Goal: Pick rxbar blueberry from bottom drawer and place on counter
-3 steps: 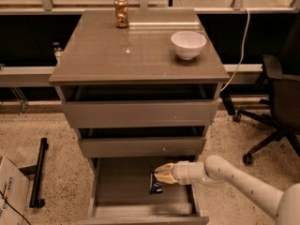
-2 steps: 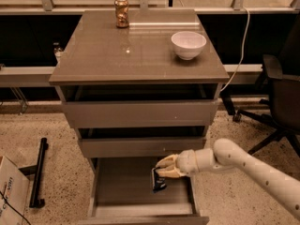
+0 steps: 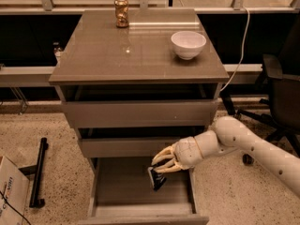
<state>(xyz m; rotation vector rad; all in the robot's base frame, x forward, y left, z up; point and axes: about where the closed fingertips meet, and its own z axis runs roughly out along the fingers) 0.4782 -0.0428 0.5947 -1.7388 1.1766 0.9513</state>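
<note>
No text can be read with certainty. The cardboard box (image 3: 8,193) at the lower left carries dark lettering, cut off by the edge and illegible. The rxbar blueberry (image 3: 157,179) shows pale marks too small to read. The gripper (image 3: 156,166) pinches its top over the bottom drawer (image 3: 117,186). The gold can (image 3: 121,11) shows no legible label.
</note>
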